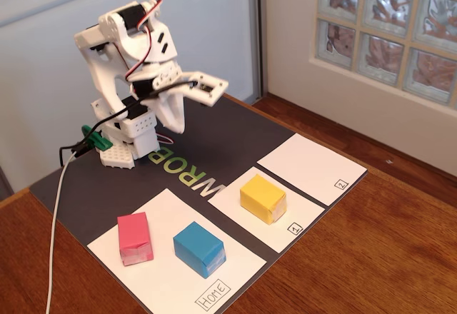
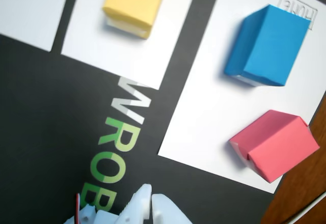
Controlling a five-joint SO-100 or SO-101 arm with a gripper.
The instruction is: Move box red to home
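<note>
The pinkish-red box point(image 1: 134, 237) lies on the large white "Home" sheet point(image 1: 161, 275), at its left end in the fixed view, beside a blue block point(image 1: 199, 248). In the wrist view the red box point(image 2: 275, 144) sits at the sheet's lower right corner and the sheet point(image 2: 214, 107) fills the right side. My white gripper point(image 1: 207, 85) is raised and reaching forward over the black mat, well away from the boxes. In the wrist view its fingertips point(image 2: 152, 199) meet with only a thin seam between them. It holds nothing.
A yellow block point(image 1: 263, 198) sits on the sheet labelled "1" point(image 1: 285, 232). The sheet labelled "2" point(image 1: 314, 168) is bare. All sheets lie on a black mat point(image 1: 214, 135) on a wooden table. A white cable point(image 1: 56, 235) runs off the left front.
</note>
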